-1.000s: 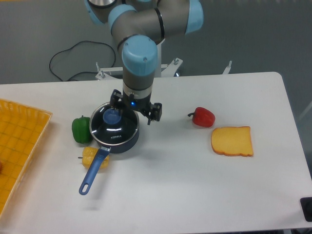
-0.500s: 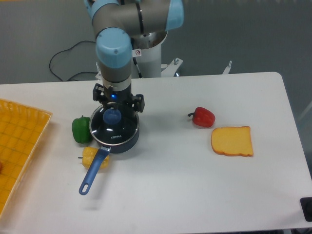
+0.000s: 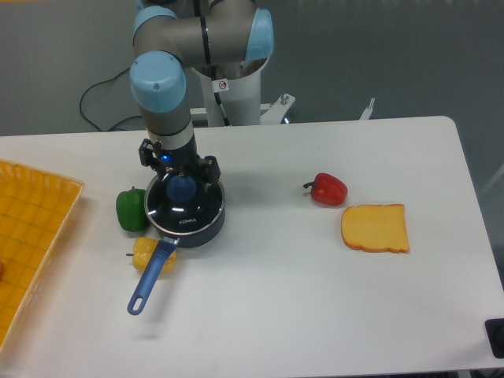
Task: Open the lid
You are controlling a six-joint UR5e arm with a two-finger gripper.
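Observation:
The round dark glass lid (image 3: 187,211) with white lettering rests flat on a dark-blue saucepan (image 3: 206,231), whose blue handle (image 3: 151,276) points toward the front left. The lid's blue knob (image 3: 181,188) sits at its centre. My gripper (image 3: 177,178) hangs directly over the knob, at the lid's back edge, its open fingers showing on either side of its body. Whether the fingers touch the knob is unclear from this view.
A green pepper (image 3: 130,209) stands left of the pan and a yellow pepper lies under the handle. A red pepper (image 3: 327,189) and a bread slice (image 3: 376,228) lie to the right. An orange tray (image 3: 31,236) occupies the left edge.
The arm has swung left over the last second, bringing my gripper from the lid's right side to above the knob. The lid and pan have stayed put.

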